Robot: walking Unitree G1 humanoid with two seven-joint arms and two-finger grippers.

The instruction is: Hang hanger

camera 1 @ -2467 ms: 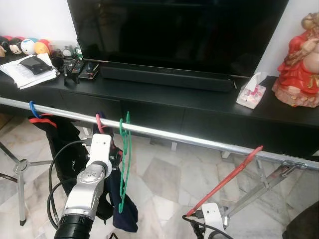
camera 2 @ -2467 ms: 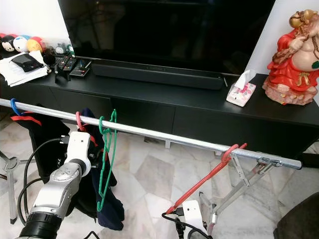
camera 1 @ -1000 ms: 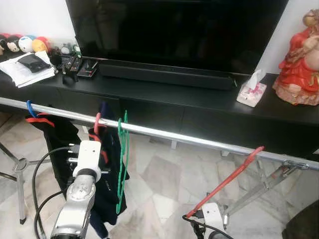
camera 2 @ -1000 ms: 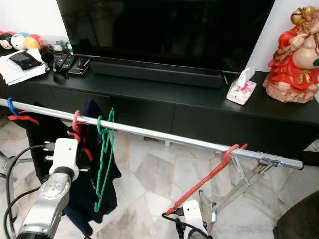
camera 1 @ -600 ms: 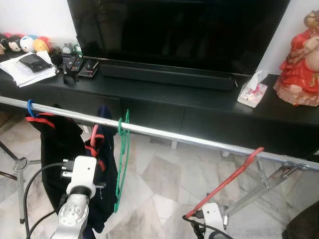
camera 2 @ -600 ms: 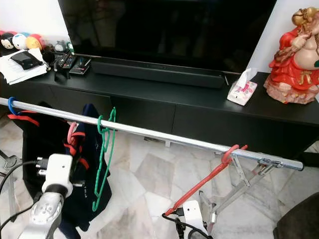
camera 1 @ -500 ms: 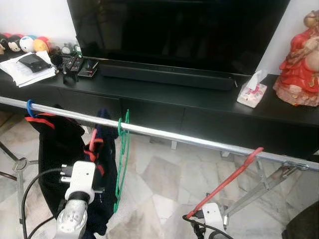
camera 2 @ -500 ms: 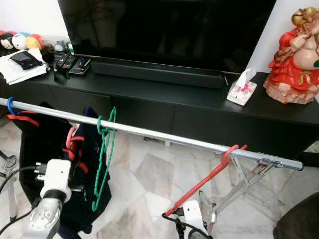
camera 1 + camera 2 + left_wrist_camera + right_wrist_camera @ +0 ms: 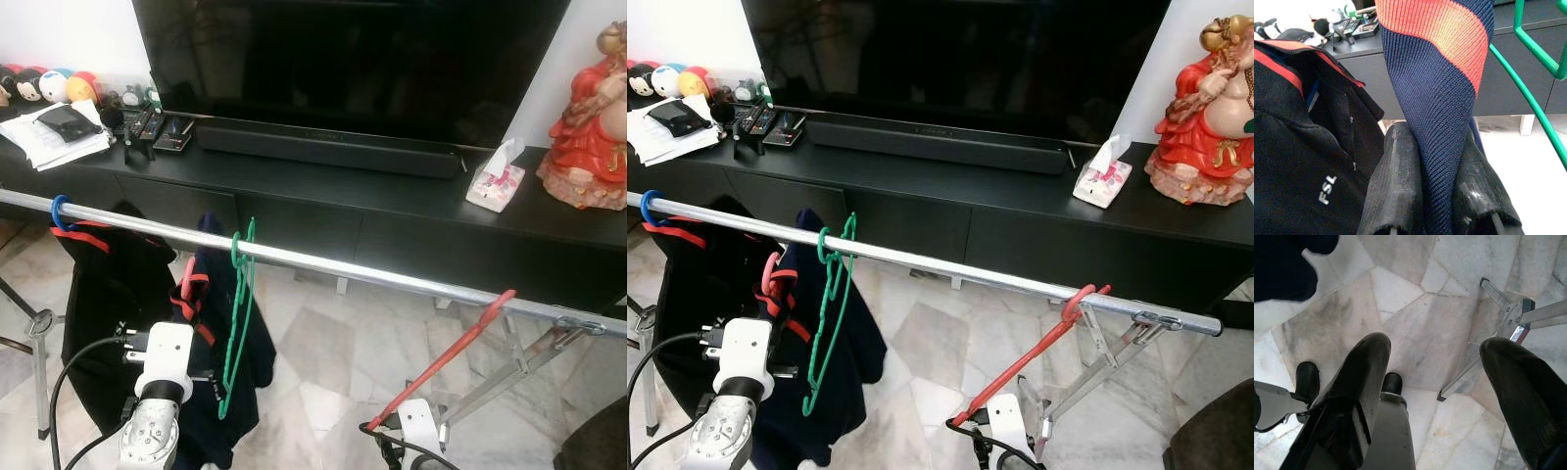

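Gripping a navy garment (image 9: 1442, 122) with an orange band, the left gripper (image 9: 1437, 196) has its jaws pinched on the cloth, low and just under the rail (image 9: 323, 262). Pink hanger (image 9: 186, 277) carries this garment; its hook sits below the rail, not visibly on it. Just beside the jaws on the right: green hanger (image 9: 235, 323), empty, hooked on the rail. On the other side: black garment (image 9: 1298, 147) with red trim and "FSL" lettering, on a blue hanger (image 9: 59, 211), touching the navy cloth.

Right gripper (image 9: 1444, 377): jaws wide open, nothing between them, pointing down at the marble floor (image 9: 1420, 328). A rack leg (image 9: 1518, 316) lies just beyond its fingers. Red hanger (image 9: 446, 357) is hooked at the far right end of the rail, slanting down toward this arm.

Beyond the rail, well apart from both jaws: black desk (image 9: 392, 191) with TV (image 9: 343, 59), soundbar (image 9: 323, 152), tissue pack (image 9: 495, 181), red statue (image 9: 588, 117), remotes (image 9: 157, 129), papers (image 9: 54, 137), plush toys (image 9: 49, 86).
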